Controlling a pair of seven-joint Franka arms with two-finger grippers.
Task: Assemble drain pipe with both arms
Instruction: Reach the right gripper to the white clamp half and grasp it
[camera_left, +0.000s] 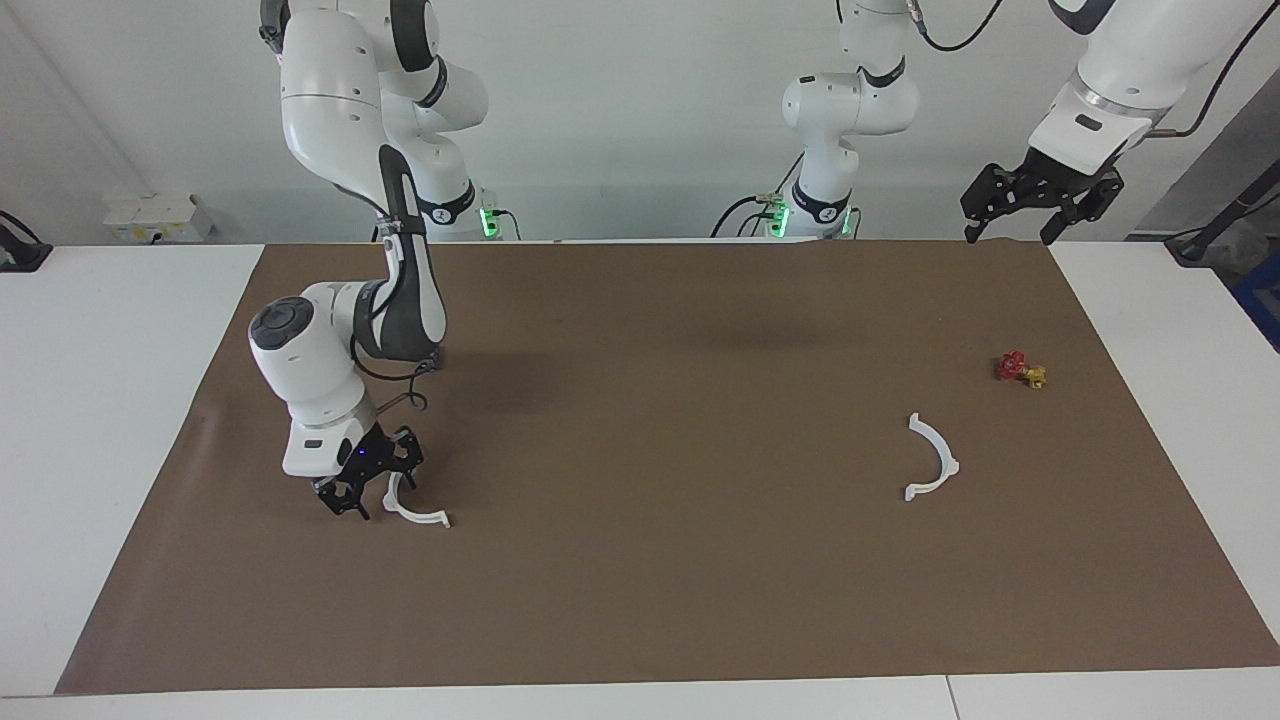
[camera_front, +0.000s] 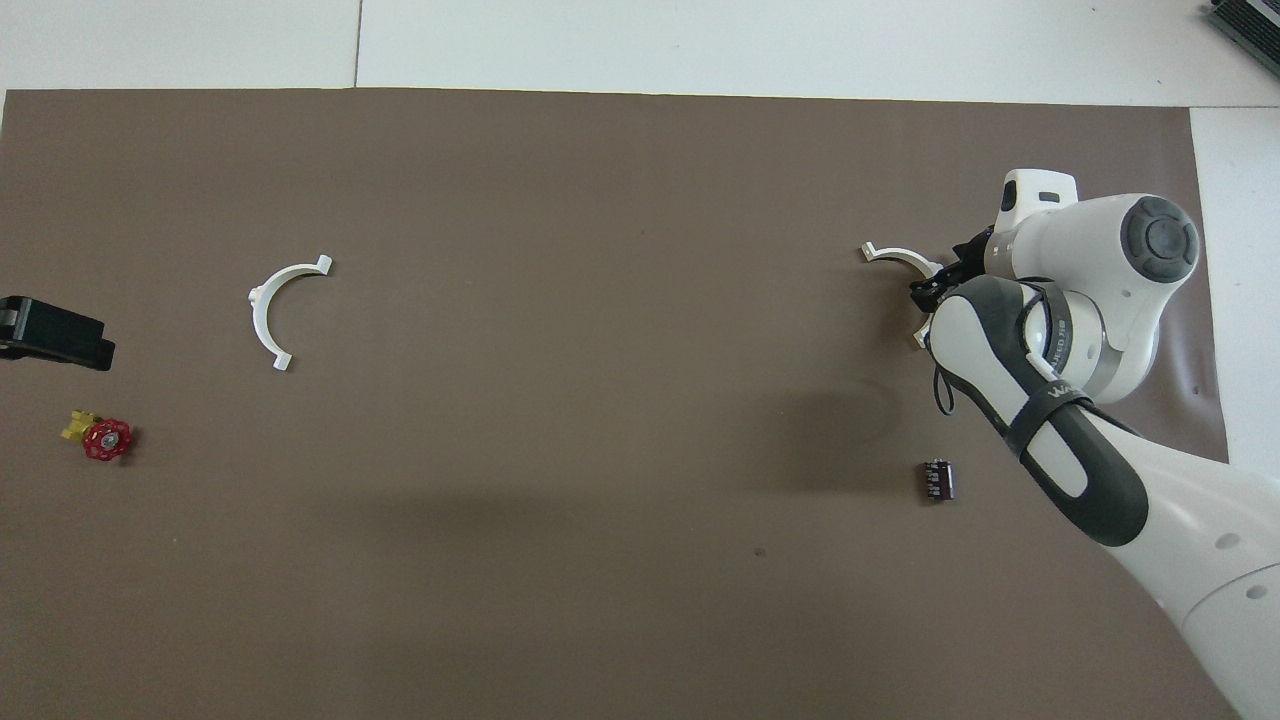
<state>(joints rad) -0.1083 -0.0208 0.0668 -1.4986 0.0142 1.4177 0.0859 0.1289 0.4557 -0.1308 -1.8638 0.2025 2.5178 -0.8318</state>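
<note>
One white half-circle arc (camera_left: 424, 519) lies on the brown mat toward the right arm's end; it also shows in the overhead view (camera_front: 893, 254). My right gripper (camera_left: 378, 496) is down at the mat and open, with the arc's nearer part between its fingers; the overhead view shows it partly under the arm (camera_front: 938, 283). The second arc (camera_left: 937, 460) lies toward the left arm's end, also seen from overhead (camera_front: 264, 305). My left gripper (camera_left: 1040, 205) waits open, raised over the mat's side edge; the overhead view shows its tip (camera_front: 55, 335).
A small black cylinder (camera_front: 937, 479) lies nearer the robots than the right gripper. A red and yellow valve (camera_left: 1021, 370) lies near the second arc. The blocky white part is hidden by the right arm. The brown mat (camera_left: 650, 560) covers the table.
</note>
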